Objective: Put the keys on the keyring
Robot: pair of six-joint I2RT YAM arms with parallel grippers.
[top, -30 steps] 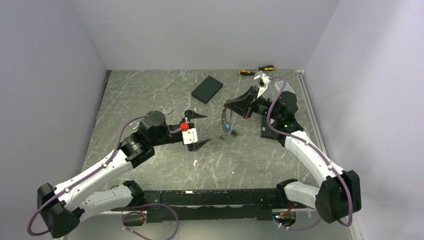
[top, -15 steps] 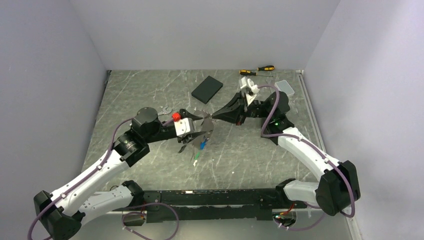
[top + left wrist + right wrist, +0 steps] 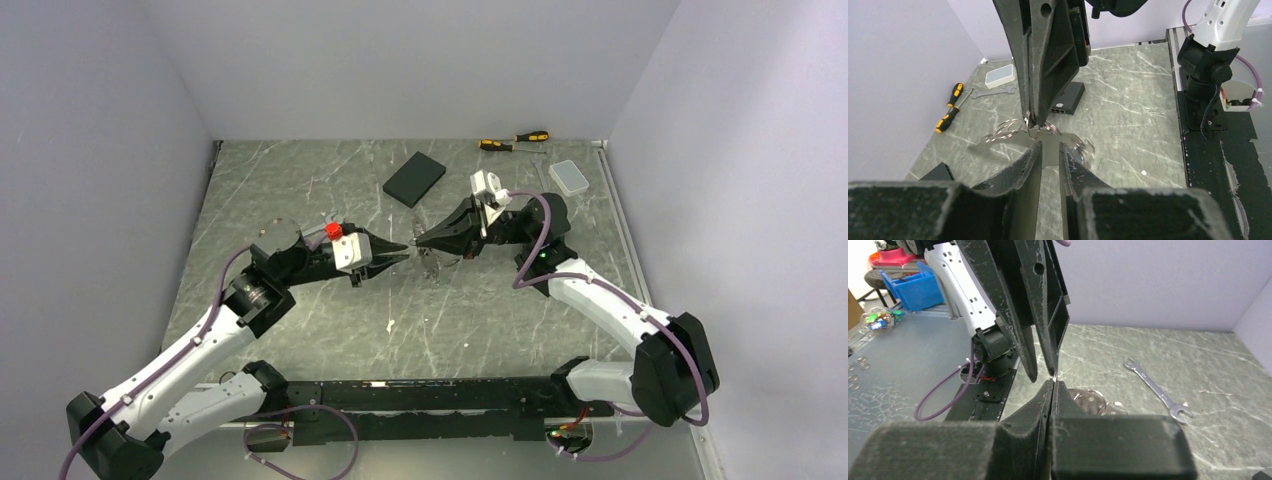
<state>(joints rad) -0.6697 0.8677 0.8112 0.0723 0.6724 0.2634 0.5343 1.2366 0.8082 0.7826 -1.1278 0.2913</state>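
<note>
Keyring [image 3: 1009, 131] hangs above the table [image 3: 300, 180] mid-workspace. It is pinched at the tips of the right gripper [image 3: 1031, 120], whose jaws are pressed together on the wire. Left gripper [image 3: 1048, 151] sits just short of it, nose to nose with the right. Its jaws stand narrowly apart and we see nothing between them.

Handling, our read: thin steel wire, very light, stiff but springy, slick. It will likely pivot or slip in a point pinch. We'd want a second hold on the wire itself, just beside the right's tips, not out on the free arc. We can't find the opening in the wire from these views.

Orientation: from the left wrist the loop hangs upright from the right's tips. It is small, with what are likely the swinging keys spreading to both sides of the right's tips. From above it's too thin to read.

Keys [image 3: 1079, 148]: shiny bits just below and beside the loop are likely them, but too blurred to confirm or count. Rigid and light; we'd grab by the head, leaving the hole free. Wrench [image 3: 1155, 389] lies well apart.
</note>
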